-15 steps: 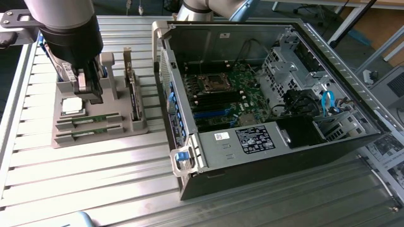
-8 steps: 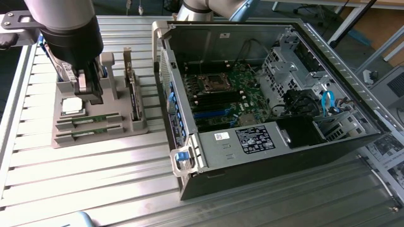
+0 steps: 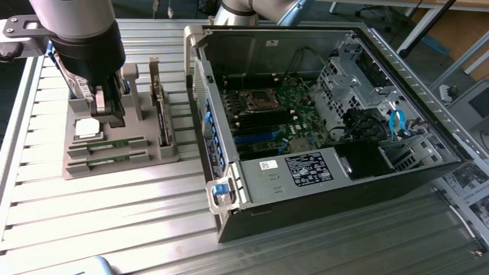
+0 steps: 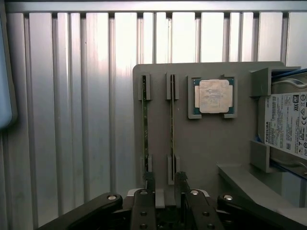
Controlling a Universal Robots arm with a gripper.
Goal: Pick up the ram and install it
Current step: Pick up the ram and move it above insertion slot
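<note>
Two ram sticks stand on edge in slots of a grey holder tray point(image 4: 211, 143): one ram stick point(image 4: 172, 120) nearer the processor and a second ram stick point(image 4: 145, 120) beside it. In the exterior view they are the nearer-the-chip ram point(image 3: 107, 146) and the other ram point(image 3: 107, 162), on the tray point(image 3: 153, 156). My gripper point(image 3: 109, 117) hangs over the tray, just beyond the sticks' end. Its open gripper point(image 4: 164, 190) holds nothing, and the stick nearer the processor lines up with the gap. The open computer case point(image 3: 397, 172) shows its motherboard point(image 3: 267, 114).
The tray also carries a square silver processor point(image 4: 214, 96), a hard drive point(image 4: 288, 124) and an upright expansion card point(image 3: 160, 109). The case stands at the exterior view's right, its walls rising above the slatted metal table point(image 3: 114, 217).
</note>
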